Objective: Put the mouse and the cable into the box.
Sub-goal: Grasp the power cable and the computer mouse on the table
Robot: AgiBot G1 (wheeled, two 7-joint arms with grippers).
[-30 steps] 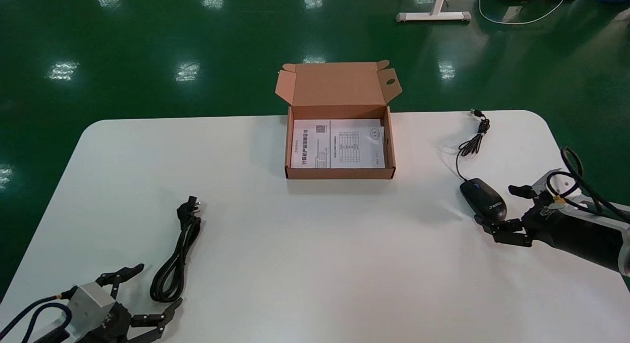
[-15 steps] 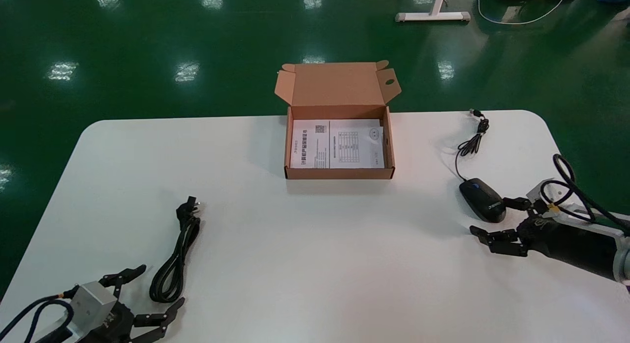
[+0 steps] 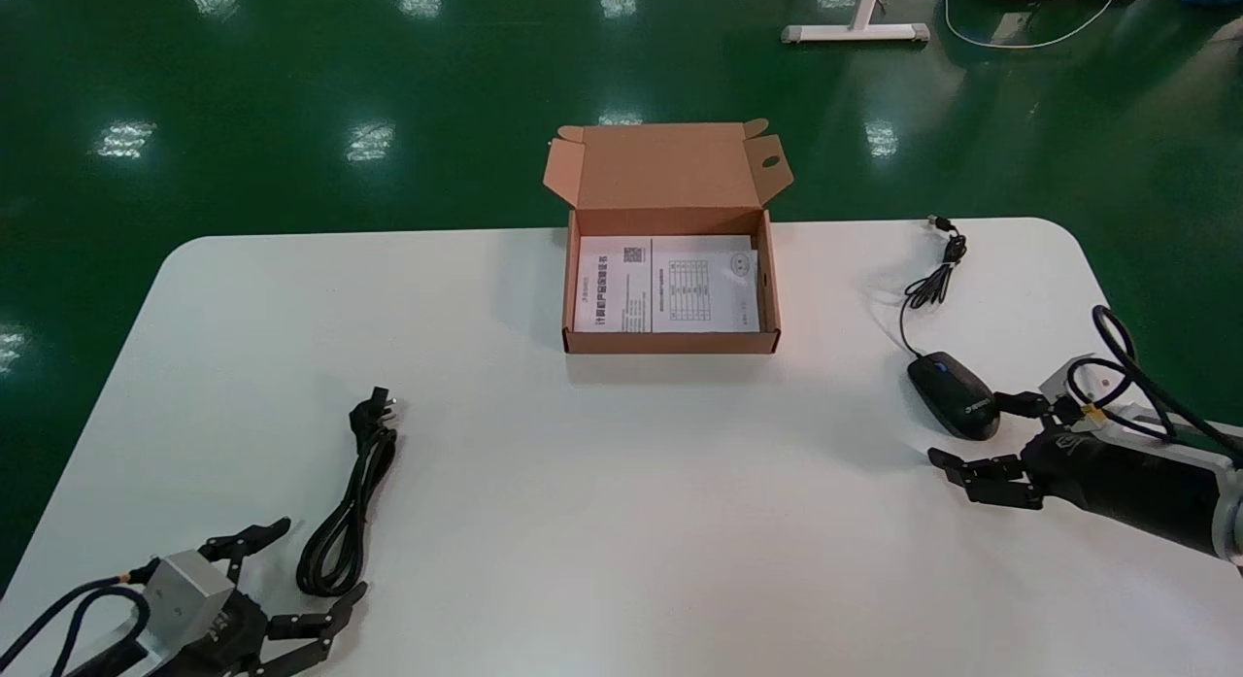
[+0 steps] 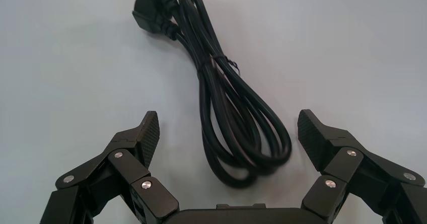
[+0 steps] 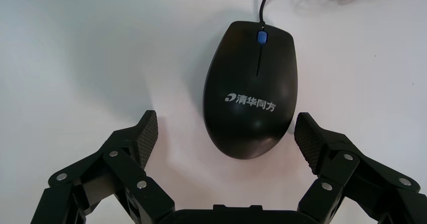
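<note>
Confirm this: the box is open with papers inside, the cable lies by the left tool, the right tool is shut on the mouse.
Not shut: the right wrist view shows the right tool open, fingers spread either side of the mouse. The box is open with papers inside, and the cable lies by the left tool.
</note>
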